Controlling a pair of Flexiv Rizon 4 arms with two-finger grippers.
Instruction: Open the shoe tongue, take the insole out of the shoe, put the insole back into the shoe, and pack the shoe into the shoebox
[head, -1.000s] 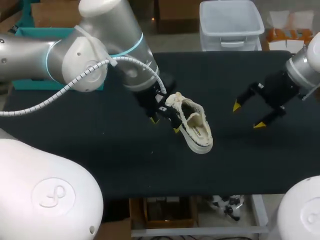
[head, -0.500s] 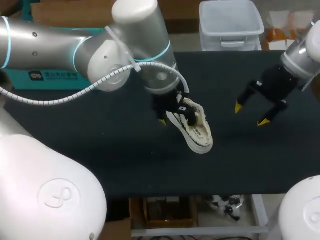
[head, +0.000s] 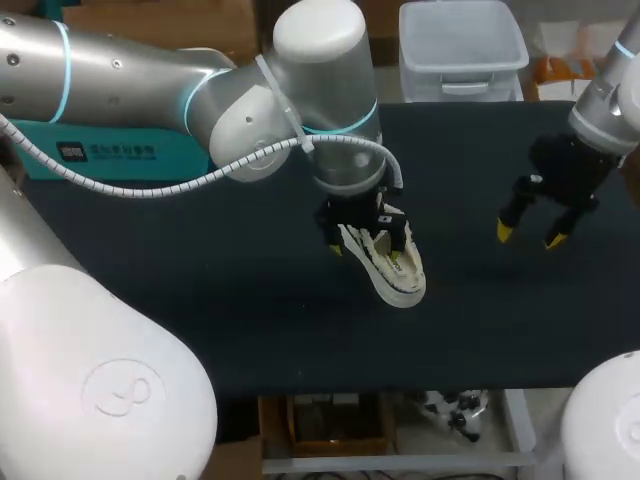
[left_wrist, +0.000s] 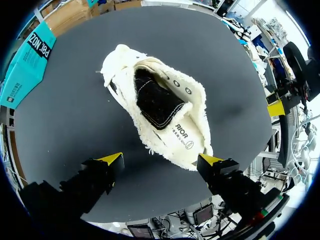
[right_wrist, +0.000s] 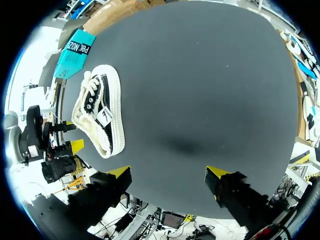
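Shoe (left_wrist: 155, 115) just below my left gripper (left_wrist: 161, 159), which is spread apart astride 1 end; long axis runs far-left to near-right. My right gripper (head: 528, 235), likewise spread apart, sits well right.

The black, matte, cloth-covered surface (head: 180, 300) takes up the middle of the head view as a wide rectangle. Its far edge runs straight across and its near edge lies parallel to it. The cover lies flat and smooth, one plain dark tone from side to side. The light on it is soft and even, and the shadows on the cloth are faint, with blurred rims. In the right wrist view the same cover reads as dark grey, dotted with a few tiny pale specks and marked by one dim, soft-edged darker patch. In the left wrist view it is an even grey too, with a similar soft darker patch.
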